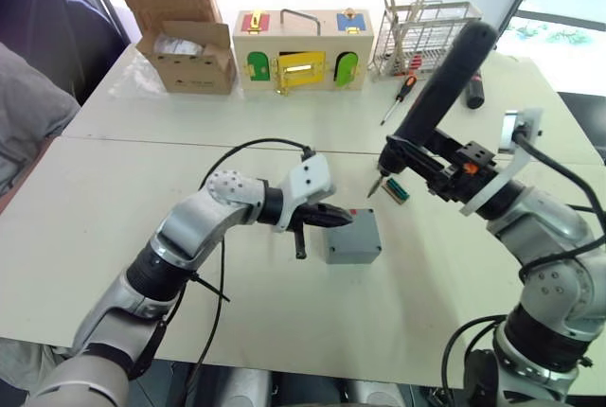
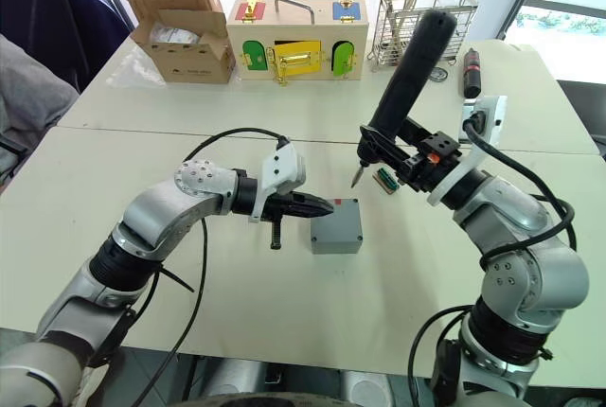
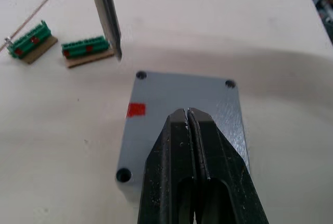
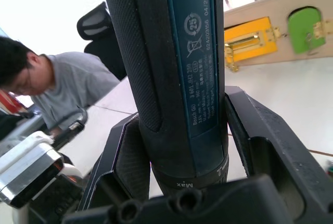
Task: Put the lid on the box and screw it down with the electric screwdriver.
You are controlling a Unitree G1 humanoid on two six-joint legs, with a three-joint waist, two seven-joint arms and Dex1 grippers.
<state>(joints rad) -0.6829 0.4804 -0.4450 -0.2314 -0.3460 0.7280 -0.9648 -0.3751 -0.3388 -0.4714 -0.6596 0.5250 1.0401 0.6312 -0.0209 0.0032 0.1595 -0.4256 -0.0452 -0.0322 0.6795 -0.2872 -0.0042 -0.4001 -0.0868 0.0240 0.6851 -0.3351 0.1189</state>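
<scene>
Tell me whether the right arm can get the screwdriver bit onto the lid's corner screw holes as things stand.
Probably yes for the right-hand corners. The electric screwdriver in the right gripper hangs with its bit just beyond the lid, nothing between. The shut left gripper hovers over the lid's left side and may block those corners.

On the desk the grey box lay with its lid on. The left claw, fingers together, hovered over the lid's left edge. The right claw gripped the electric screwdriver tilted, bit down, just beyond the box beside a small green connector.
</scene>
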